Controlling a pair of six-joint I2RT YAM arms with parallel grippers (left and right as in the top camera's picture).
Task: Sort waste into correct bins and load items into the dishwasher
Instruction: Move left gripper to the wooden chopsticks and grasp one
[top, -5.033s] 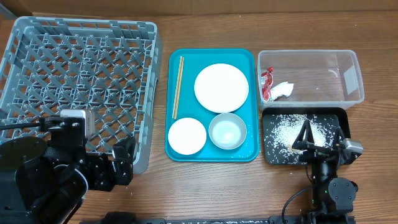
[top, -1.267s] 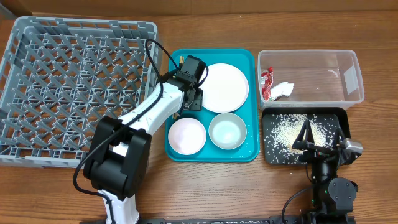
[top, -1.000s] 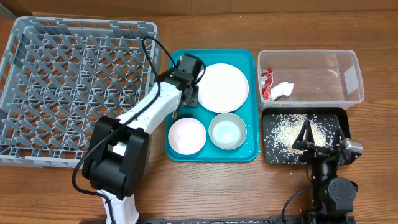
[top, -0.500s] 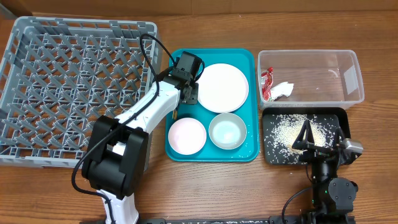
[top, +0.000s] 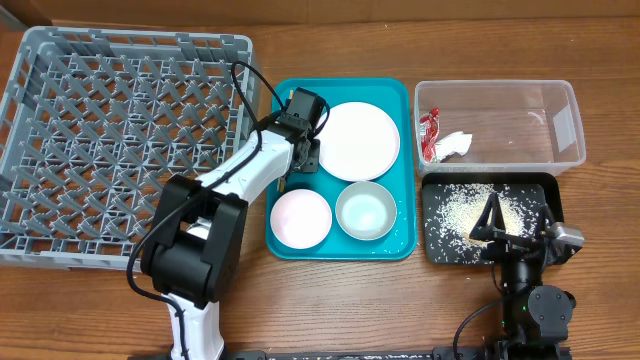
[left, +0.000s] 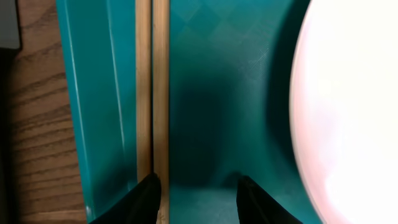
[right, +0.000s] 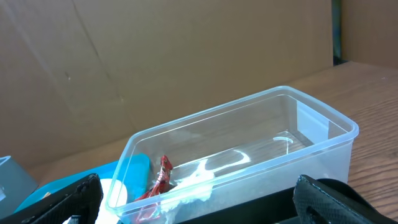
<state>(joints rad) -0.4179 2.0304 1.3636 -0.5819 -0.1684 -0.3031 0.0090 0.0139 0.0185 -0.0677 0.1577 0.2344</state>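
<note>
Over on the 9 o'clock side of the teal tray (top: 343, 84), chopsticks (left: 152, 93) lying 12-to-6, left fingers (left: 148, 194) partly open, one tip right over them, nothing pinched

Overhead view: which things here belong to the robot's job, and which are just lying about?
Job: chopsticks, plate, white bowl, green-rimmed bowl, dish rack, clear tub, black tray, red wrapper, tissue, rice grains.
Lying about: teal tray, wooden table.
</note>
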